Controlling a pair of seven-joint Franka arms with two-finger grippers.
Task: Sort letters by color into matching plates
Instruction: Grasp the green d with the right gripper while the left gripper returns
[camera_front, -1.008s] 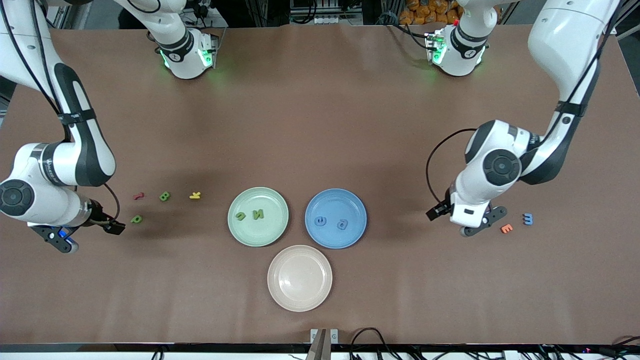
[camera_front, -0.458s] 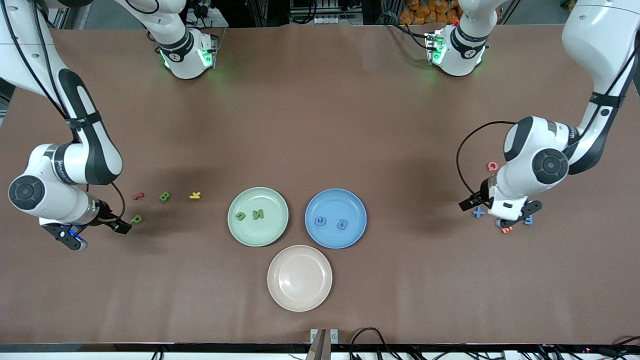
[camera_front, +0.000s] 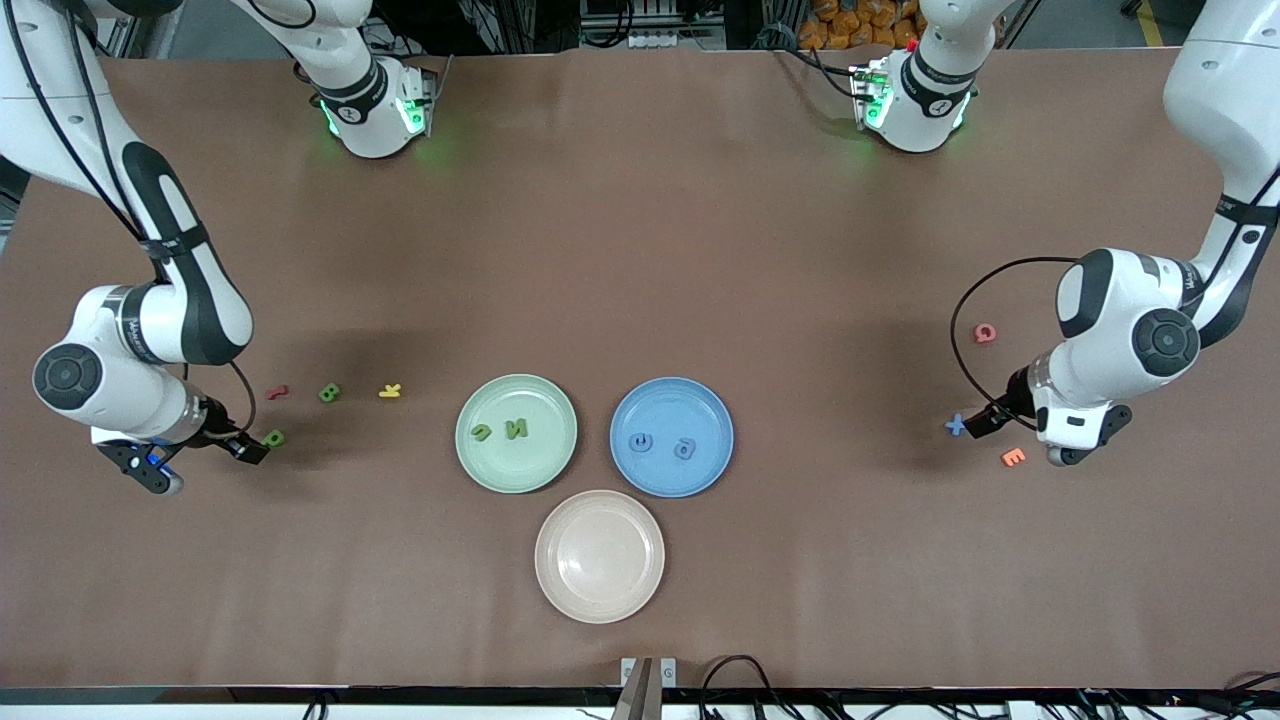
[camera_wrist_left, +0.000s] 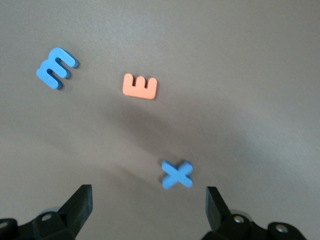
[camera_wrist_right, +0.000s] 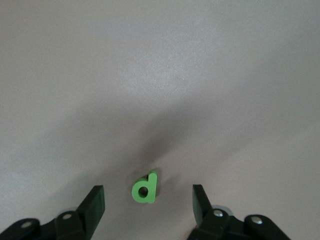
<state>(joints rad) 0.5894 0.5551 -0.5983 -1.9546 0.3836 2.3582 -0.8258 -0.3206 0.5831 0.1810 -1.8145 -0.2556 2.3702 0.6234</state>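
Both arms low over the loose letters, the plates half filled.

The right end effector (camera_wrist_right: 147, 200) sits spread apart around a green letter (camera_wrist_right: 145, 188) on the surface (camera_front: 640, 250), touching neither side; another green letter (camera_front: 329, 393) lies near it. The left end effector (camera_wrist_left: 149, 205) hangs released over a blue X (camera_wrist_left: 177, 174), with an orange E (camera_wrist_left: 140, 86) and a blue M (camera_wrist_left: 56, 68) close by. At mid-surface the mint green plate (camera_front: 490, 470) carries 2 green letters and the blue plate (camera_front: 700, 470) beside it carries 2 blue letters.
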